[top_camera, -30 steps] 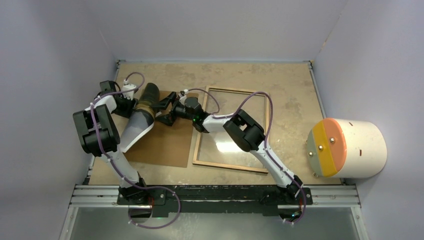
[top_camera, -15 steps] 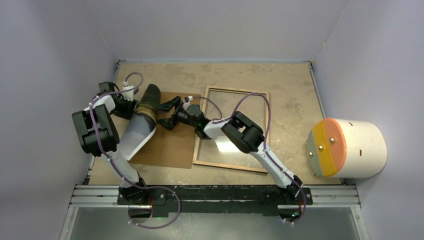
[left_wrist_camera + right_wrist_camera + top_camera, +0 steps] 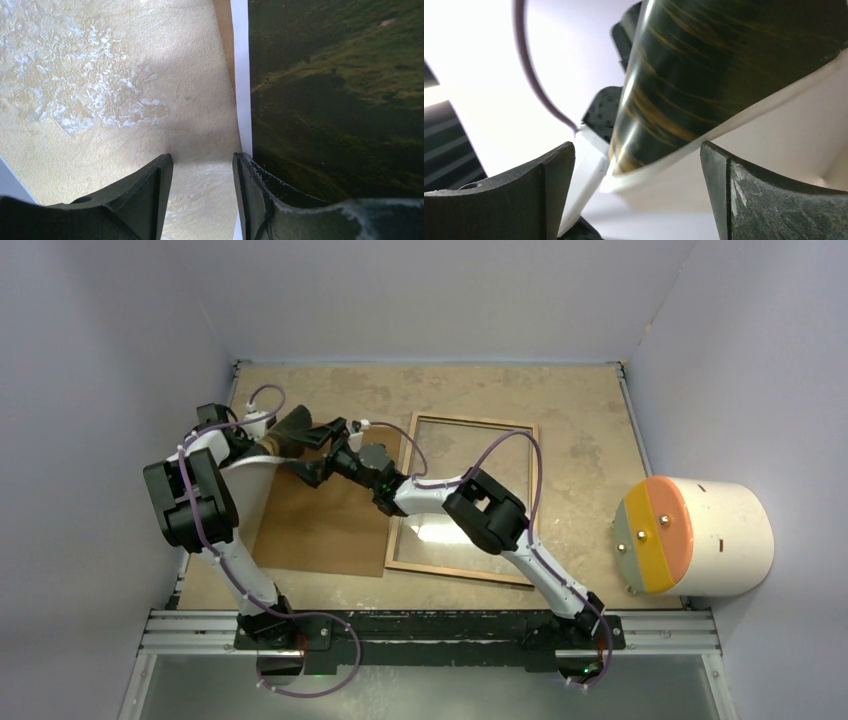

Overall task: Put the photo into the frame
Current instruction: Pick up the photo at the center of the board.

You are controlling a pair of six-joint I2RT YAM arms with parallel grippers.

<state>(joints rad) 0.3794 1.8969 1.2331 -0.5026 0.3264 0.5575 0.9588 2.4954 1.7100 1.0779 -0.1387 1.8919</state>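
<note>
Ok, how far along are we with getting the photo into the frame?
Done: the frame lies flat and empty, with the brown backing board out beside it. In hand: nothing yet; the left tool stands part open beside the curled photo, and the right tool stands open around its free edge, not yet closed. Left: carry the photo over and lay it flat on the pane.

Photo (image 3: 724, 60): glossy dark print face with highlights, plain matt white paper back. Frame (image 3: 462, 573): light bare wood rim, clear reflective pane. Backing board (image 3: 320, 530) matt brown; table (image 3: 580, 410) mottled beige, slightly rough.
</note>
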